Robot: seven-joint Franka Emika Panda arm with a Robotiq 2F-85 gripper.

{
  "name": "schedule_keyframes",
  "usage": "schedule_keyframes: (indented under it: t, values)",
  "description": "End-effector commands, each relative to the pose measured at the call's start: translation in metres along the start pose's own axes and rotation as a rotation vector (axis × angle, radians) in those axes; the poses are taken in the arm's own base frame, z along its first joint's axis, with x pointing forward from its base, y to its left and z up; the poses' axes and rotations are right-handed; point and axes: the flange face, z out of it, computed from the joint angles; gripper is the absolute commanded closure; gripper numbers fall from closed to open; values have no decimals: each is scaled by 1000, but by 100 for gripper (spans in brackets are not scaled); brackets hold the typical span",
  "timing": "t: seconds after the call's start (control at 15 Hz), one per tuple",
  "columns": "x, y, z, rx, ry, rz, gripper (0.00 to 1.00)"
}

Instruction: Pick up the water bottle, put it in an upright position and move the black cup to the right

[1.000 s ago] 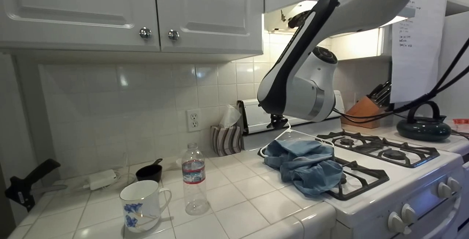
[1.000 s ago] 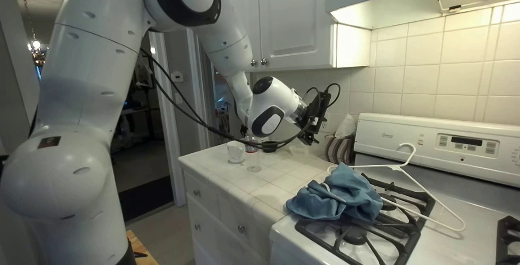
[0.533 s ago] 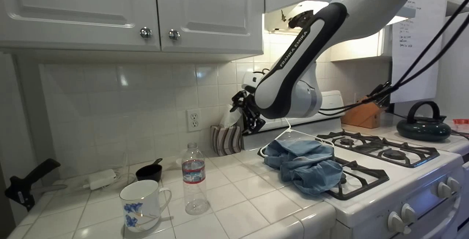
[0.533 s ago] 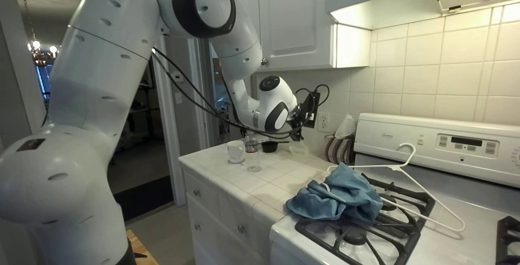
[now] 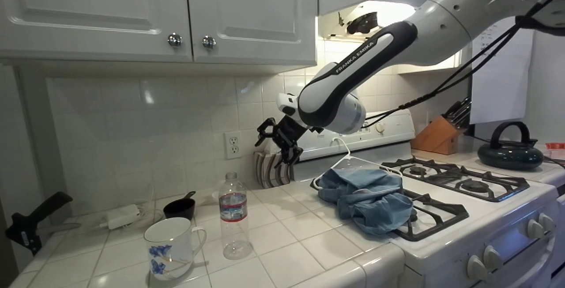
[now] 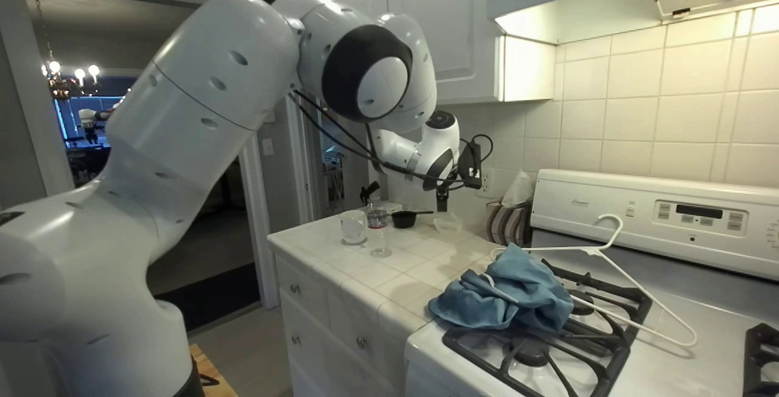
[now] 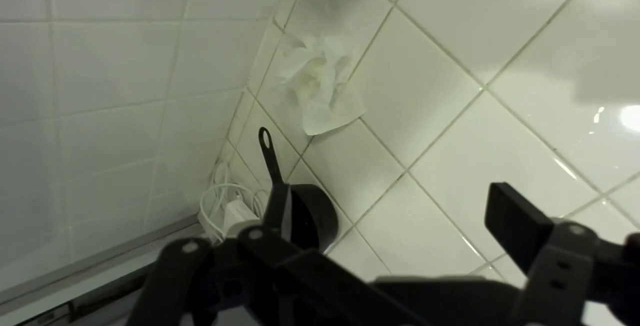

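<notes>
The clear water bottle [image 5: 234, 230] with a red-edged label stands upright on the tiled counter, in both exterior views [image 6: 378, 235]. The black cup [image 5: 180, 208], a small pan-like cup with a handle, stands behind the white mug, left of the bottle; it also shows in an exterior view [image 6: 404, 220] and the wrist view [image 7: 322, 213]. My gripper [image 5: 268, 154] is open and empty, above the counter in front of the tissue box, behind and above the bottle. In the wrist view its fingers [image 7: 397, 213] are wide apart; one partly covers the cup. The bottle is not recognizable there.
The white blue-patterned mug [image 5: 170, 252] stands close beside the bottle. A striped tissue box [image 6: 508, 223] is at the wall. Crumpled tissue [image 7: 320, 91] lies near the cup's handle. A white charger [image 5: 122, 216] lies left. A blue cloth [image 5: 366, 199] and hanger lie on the stove.
The arm has swung, bringing my gripper out from behind the forearm, leftward in front of the tissue box. It has turned to point more to the left. Bottle, cup and mug have not moved.
</notes>
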Motion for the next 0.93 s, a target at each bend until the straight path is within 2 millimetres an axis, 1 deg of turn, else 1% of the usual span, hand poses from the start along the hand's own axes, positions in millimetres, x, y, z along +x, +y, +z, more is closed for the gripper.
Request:
schedule_keyframes:
  t: [0.0,0.13,0.27,0.33,0.47,0.6,0.87]
  values:
    - [-16,4,44,19,92,-75,0]
    - [-12,11,67,26,131,-130,0]
    - [-2,22,91,13,166,-191,0]
    - [4,31,101,-1,183,-210,0]
    - [13,43,121,-30,200,-215,0]
    - [19,55,135,-57,209,-211,0]
    - [29,66,162,-71,253,-189,0]
